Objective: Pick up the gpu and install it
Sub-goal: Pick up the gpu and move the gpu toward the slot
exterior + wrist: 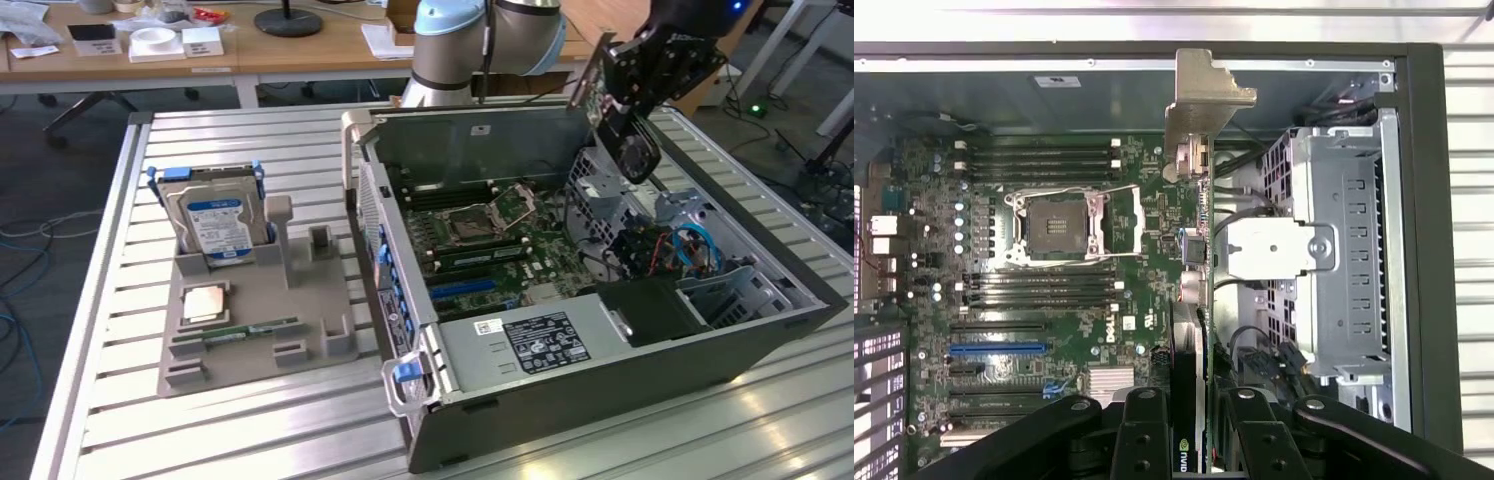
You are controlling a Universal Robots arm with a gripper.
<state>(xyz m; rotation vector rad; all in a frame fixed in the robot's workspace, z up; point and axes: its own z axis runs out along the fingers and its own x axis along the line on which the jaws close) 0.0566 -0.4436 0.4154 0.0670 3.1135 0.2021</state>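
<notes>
slatted metal table (107,380) carries an open computer case (467,140) at centre, motherboard (1054,300) exposed. in the exterior view a grey holder (267,290) sits at the case's 9 o'clock, with a hard drive (220,225) upright in it. the gpu (635,145) hangs above the case rim at 1 o'clock, black cooler visible. the gripper (630,100) has its fingers (1144,430) clamped on the card's two faces. seen edge-on from the wrist, the card lies between motherboard and drive cage (1344,250). a memory stick (247,330) lies flat on the holder.
</notes>
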